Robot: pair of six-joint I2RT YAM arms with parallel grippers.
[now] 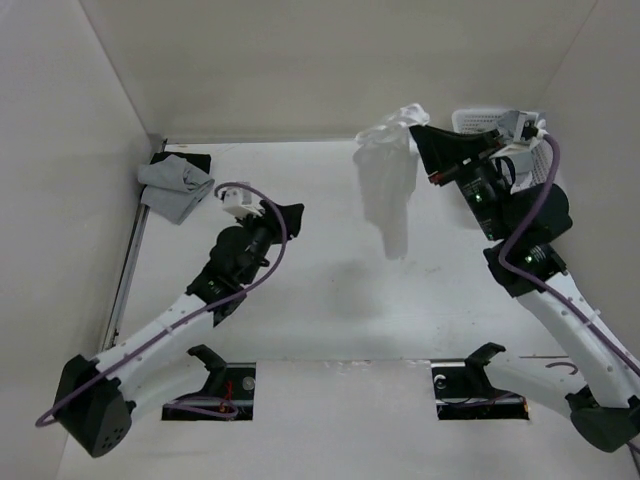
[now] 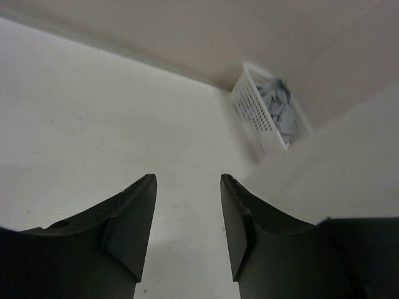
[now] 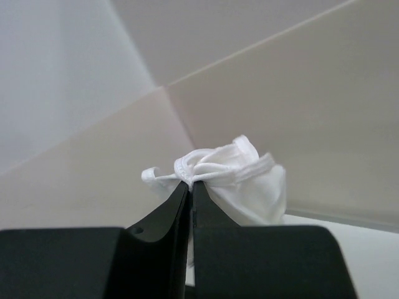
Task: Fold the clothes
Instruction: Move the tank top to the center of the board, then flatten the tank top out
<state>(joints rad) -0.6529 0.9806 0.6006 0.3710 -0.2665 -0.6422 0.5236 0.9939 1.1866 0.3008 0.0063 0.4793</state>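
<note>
Right gripper (image 3: 190, 183) jaws clamp one edge of the garment (image 3: 252, 187), which hangs lengthwise downward, apparently clear of the surface (image 1: 300, 310). Left gripper (image 2: 187, 179) jaws apart.

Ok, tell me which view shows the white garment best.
Top external: the white garment hangs full-length from the right tool. Right wrist shows only its bunched, pinched edge. Left wrist misses it.

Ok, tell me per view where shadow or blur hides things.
Top external: evenly lit, white garment low-contrast against the pale table. Left wrist: left gripper dark; basket sharp. Right wrist: garment crisp, right gripper a black silhouette.
</note>
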